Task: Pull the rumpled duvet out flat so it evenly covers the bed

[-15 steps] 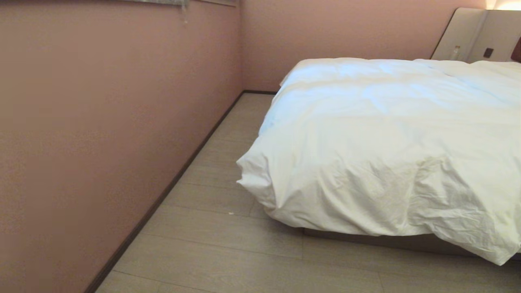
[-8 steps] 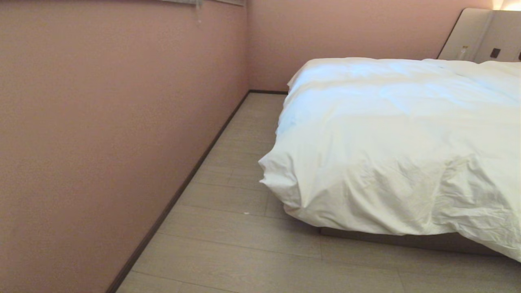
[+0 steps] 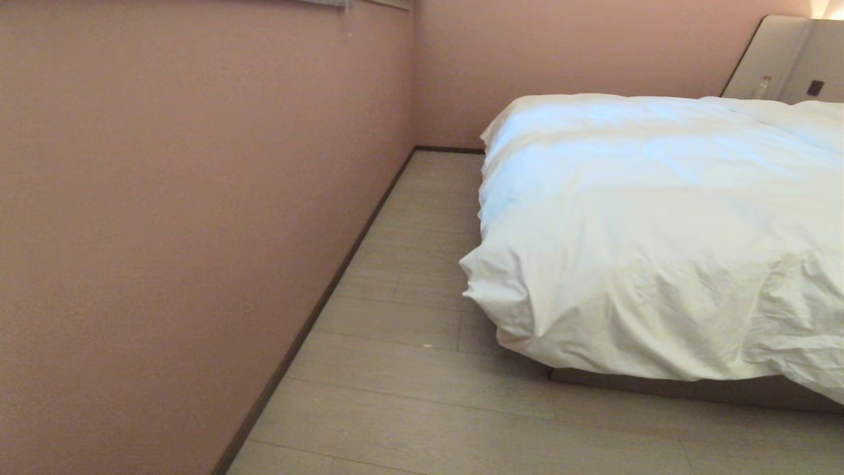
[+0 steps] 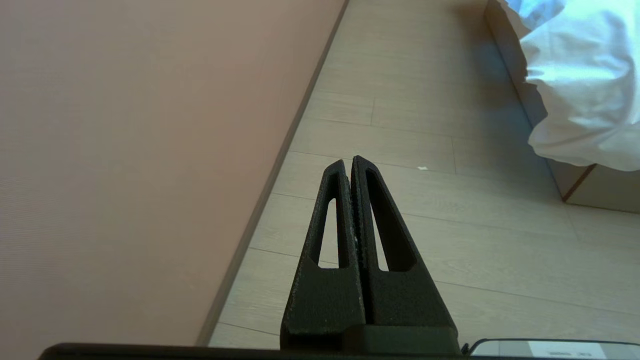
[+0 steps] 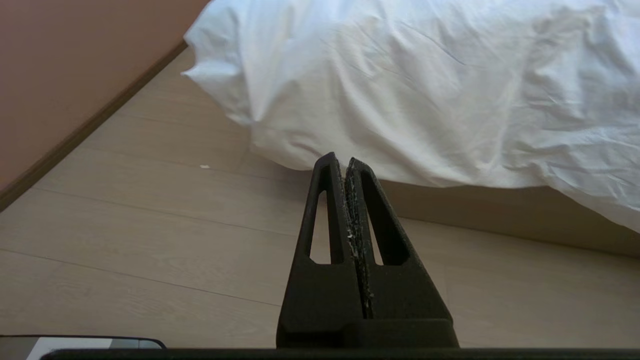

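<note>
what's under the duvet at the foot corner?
Below the duvet's hanging edge, a strip of the bed's grey-brown base shows above the floor. Mattress and sheet are fully covered, so unseen.

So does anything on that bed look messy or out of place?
Yes. The duvet hangs unevenly: its near corner bulges out past the bed over the floor, and the foot edge sags lower toward the right, creased and rumpled. A small pale speck lies on the floor.

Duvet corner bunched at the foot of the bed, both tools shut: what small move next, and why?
Probably roll closer to the bunched corner of the duvet. Left tool and right tool are shut and hang over bare floor, apart from the cloth.
</note>
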